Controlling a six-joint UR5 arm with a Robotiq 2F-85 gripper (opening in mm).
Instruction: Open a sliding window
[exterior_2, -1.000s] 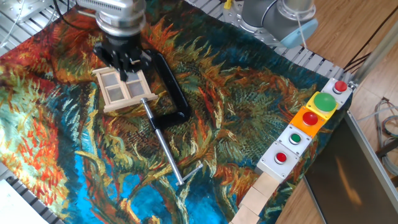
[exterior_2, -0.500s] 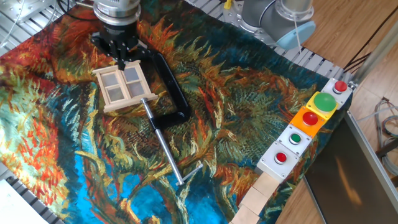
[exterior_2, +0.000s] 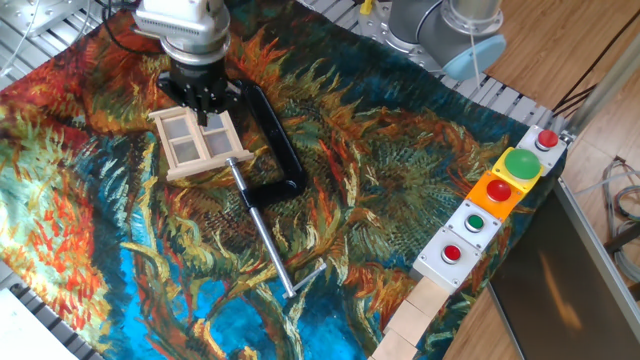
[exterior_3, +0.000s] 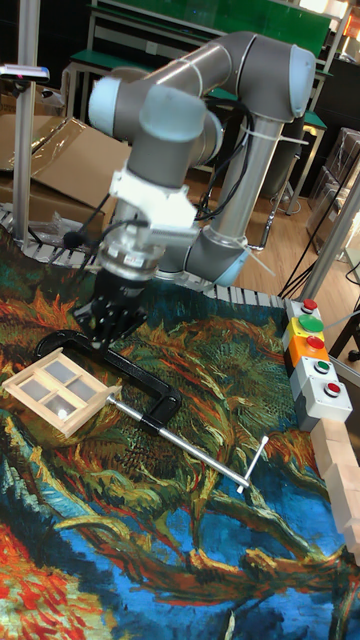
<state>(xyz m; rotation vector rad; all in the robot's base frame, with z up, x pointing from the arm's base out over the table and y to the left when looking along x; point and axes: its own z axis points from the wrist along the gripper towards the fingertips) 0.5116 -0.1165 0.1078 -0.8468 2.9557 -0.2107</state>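
- Cloth (exterior_2: 400, 190): bright leaf-print, covers the table; its edges are cut off in both views.
- Arm (exterior_3: 230, 90): grey, blurred in the tall view; only the wrist and base show in the fixed view.
- Clamp (exterior_2: 275, 150): black C-shape with a metal rod (exterior_2: 268, 240) running toward the camera; its far end is hidden behind the gripper.
- Button boxes (exterior_2: 500, 195): a row at the cloth's right edge, red and green caps.
- Window (exterior_2: 198, 143): pale wood frame, four cloudy panes split by thin bars, lying flat left of the cloth's middle, touching the clamp's jaw end.
- Gripper (exterior_2: 203, 108): black, pointing down at the window's far edge; fingers close together, held above the frame, not touching it.
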